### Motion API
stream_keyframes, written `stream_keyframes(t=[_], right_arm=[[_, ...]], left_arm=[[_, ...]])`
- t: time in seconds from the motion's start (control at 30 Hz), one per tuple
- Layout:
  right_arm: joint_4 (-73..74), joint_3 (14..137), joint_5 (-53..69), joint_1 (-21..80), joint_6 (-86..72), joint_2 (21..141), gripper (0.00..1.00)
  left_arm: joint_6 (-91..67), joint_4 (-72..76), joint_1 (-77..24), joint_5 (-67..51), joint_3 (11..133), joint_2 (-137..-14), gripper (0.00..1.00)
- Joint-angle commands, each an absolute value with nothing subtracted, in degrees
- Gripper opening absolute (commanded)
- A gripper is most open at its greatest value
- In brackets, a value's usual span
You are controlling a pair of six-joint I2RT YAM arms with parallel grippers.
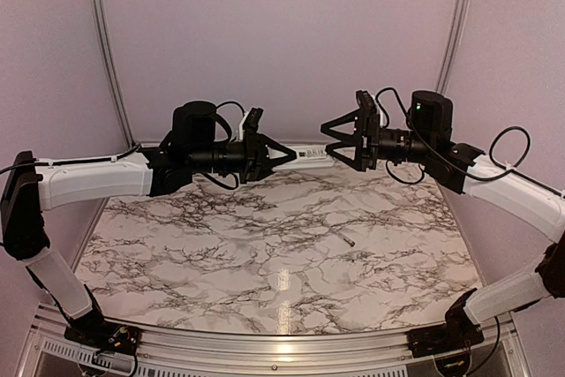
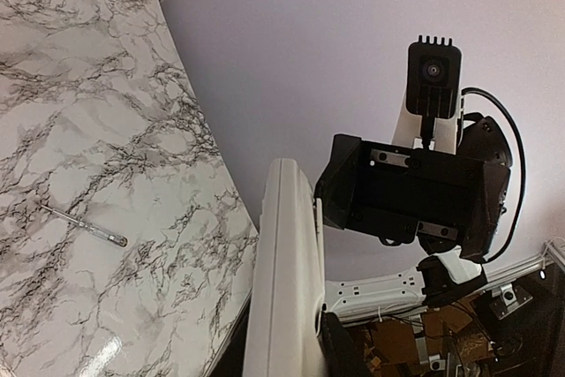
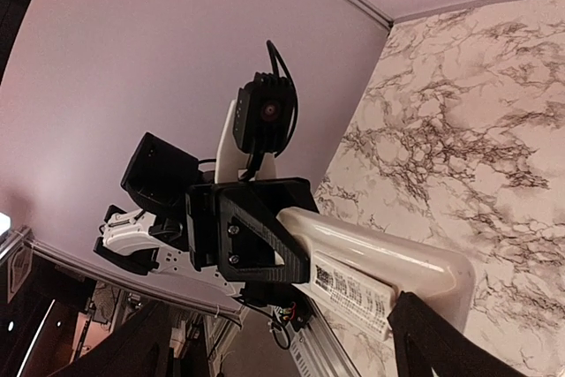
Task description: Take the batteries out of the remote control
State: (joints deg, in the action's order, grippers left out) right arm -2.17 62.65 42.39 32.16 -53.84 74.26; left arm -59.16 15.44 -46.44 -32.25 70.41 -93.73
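Left gripper (image 1: 284,154): fingers clamped on left end of remote control (image 1: 311,155), held above marble table (image 1: 221,245). Right gripper (image 1: 330,144): jaws wide, only one finger at remote's right end; contact unclear. Grey rod (image 1: 345,238) on table. Batteries not discernible.

Slim white remote control (image 1: 309,155), horizontal in mid-air, label sticker (image 3: 353,293) showing

A robot lab test cell: marble-patterned table (image 1: 282,253) below the left end effector (image 1: 290,155), boxed by plain lilac panels (image 1: 282,33) and aluminium frame rails (image 1: 104,41).
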Motion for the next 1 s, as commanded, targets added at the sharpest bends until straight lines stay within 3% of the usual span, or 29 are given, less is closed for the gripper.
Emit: stream_keyframes(t=[0.0, 0.97], right_arm=[[-2.2, 60.7, 50.0, 35.7, -59.4, 76.3, 0.85], [-11.8, 55.0, 49.7, 35.7, -69.7, 75.1, 0.86]], left_arm=[[-57.9, 26.5, -49.8, -37.1, 72.4, -93.5, 0.00], [-53.4, 16.9, -49.7, -35.4, 72.4, -92.9, 0.00]])
